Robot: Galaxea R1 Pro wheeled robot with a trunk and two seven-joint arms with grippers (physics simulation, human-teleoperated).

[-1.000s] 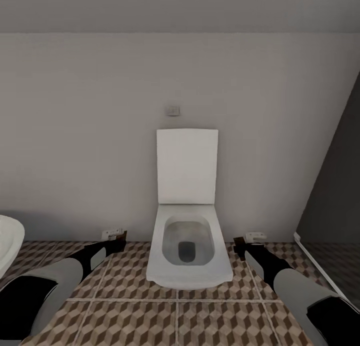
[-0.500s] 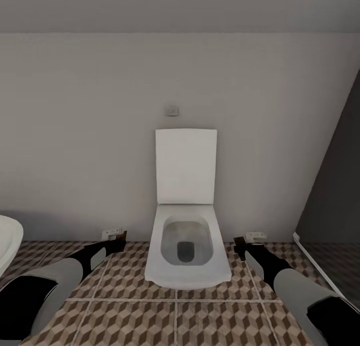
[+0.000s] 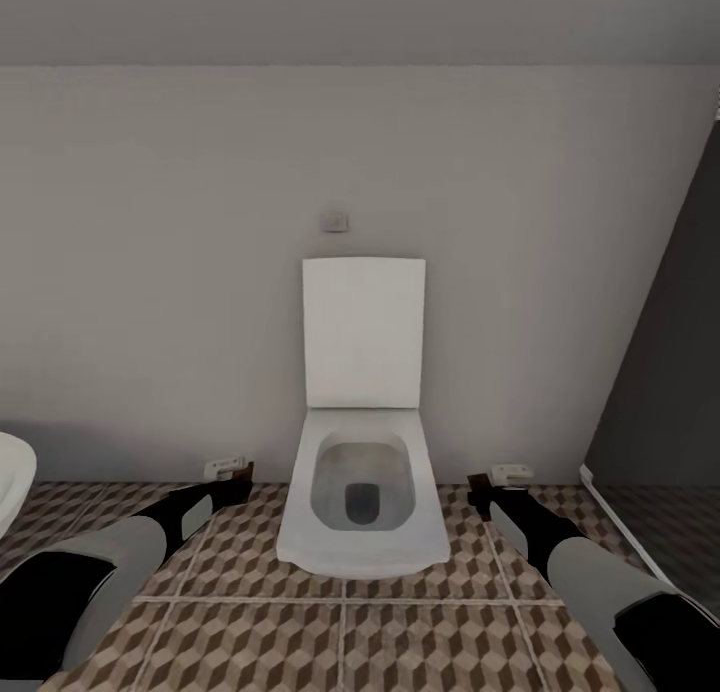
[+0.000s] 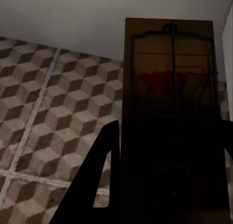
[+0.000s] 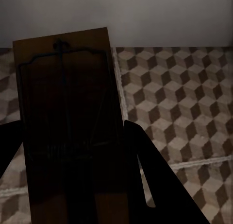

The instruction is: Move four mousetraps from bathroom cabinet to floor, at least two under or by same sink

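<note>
Two mousetraps in transit, one (image 4: 167, 102) clamped in the left gripper (image 4: 162, 185), one (image 5: 65, 117) in the right gripper (image 5: 73, 185), carried above the bathroom floor (image 3: 340, 632) facing a toilet (image 3: 362, 492); advise keeping grips firm, turning toward the sink, lowering flat beside it.

Two brown wooden mousetraps (image 4: 170, 112) (image 5: 68, 122), one in each pincer, above cube-patterned bathroom floor (image 3: 400, 632).

Toilet (image 3: 362, 492): white, lid up against the wall, bowl open.
Wall plate (image 3: 335, 221): small, grey, just above the lid.
Dark panel (image 3: 670, 372): far right.
</note>
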